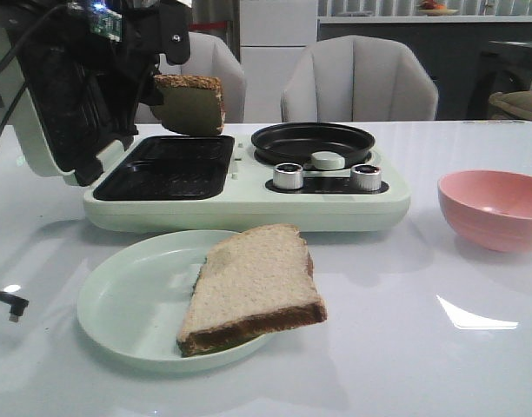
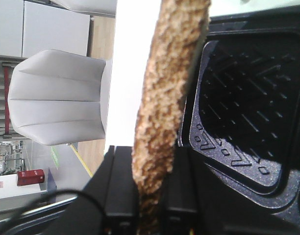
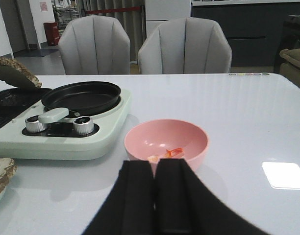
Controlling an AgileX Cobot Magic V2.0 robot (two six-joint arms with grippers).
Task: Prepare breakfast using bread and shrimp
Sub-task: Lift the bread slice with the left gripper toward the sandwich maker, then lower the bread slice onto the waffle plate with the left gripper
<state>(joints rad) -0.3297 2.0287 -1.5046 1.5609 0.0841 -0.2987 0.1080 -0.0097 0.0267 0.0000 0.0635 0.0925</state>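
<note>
My left gripper (image 1: pixel 157 87) is shut on a slice of bread (image 1: pixel 191 104) and holds it on edge above the open grill plate (image 1: pixel 166 165) of the pale green breakfast maker. In the left wrist view the crust (image 2: pixel 164 98) runs up from between the jaws (image 2: pixel 152 205). The second slice of bread (image 1: pixel 253 287) lies on the pale green plate (image 1: pixel 127 304) at the front. The shrimp (image 3: pixel 173 152) lie in the pink bowl (image 3: pixel 165 142), just beyond my right gripper (image 3: pixel 156 166), which is shut and empty, raised over the table.
The breakfast maker has a round black pan (image 1: pixel 313 142), two silver knobs (image 1: pixel 289 175) and a raised lid (image 1: pixel 53 113) at the left. The pink bowl (image 1: pixel 494 207) stands at the right. A black cable (image 1: pixel 9 300) lies at the left edge. Chairs stand behind the table.
</note>
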